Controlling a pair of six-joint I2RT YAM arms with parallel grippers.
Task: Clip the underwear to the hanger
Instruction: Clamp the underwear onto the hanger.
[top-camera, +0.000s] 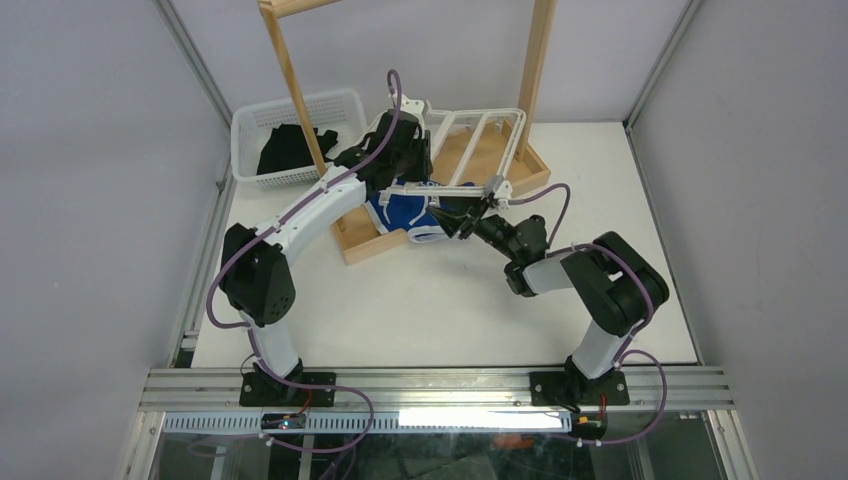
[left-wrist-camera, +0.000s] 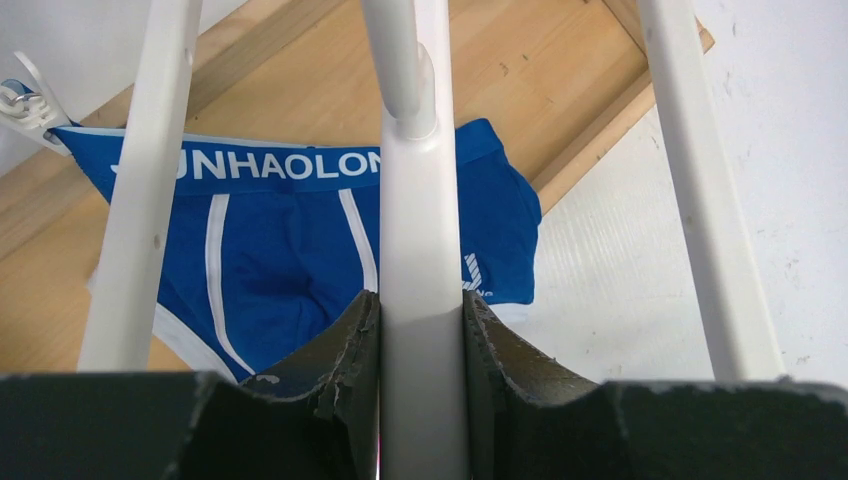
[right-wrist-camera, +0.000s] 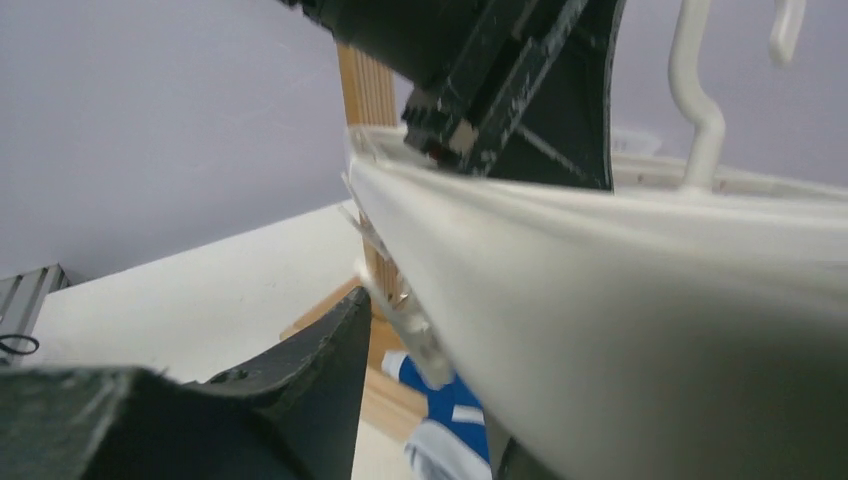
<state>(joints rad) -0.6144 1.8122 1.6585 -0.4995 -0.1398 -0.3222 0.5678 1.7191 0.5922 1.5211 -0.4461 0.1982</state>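
Observation:
The white hanger (top-camera: 519, 135) is held tilted over the wooden rack's base. My left gripper (top-camera: 408, 160) is shut on one of its bars (left-wrist-camera: 415, 250), both fingers pressed flat against it (left-wrist-camera: 420, 300). The blue underwear (top-camera: 405, 212) hangs below the frame, waistband lettering up (left-wrist-camera: 280, 250). A small clip (left-wrist-camera: 25, 100) sits at the waistband's left corner. My right gripper (top-camera: 462, 218) is at the frame's near edge by a dangling clip (top-camera: 497, 186). In the right wrist view that clip (right-wrist-camera: 415, 335) hangs between the jaws (right-wrist-camera: 430, 370). The hanger's rim (right-wrist-camera: 620, 290) hides the right finger.
The tall wooden rack (top-camera: 290, 70) stands at the back, its base board (top-camera: 365, 243) under the underwear. A white basket (top-camera: 245, 130) holding a black garment (top-camera: 290, 150) sits at the back left. My left arm's black gripper fills the top of the right wrist view (right-wrist-camera: 500, 80).

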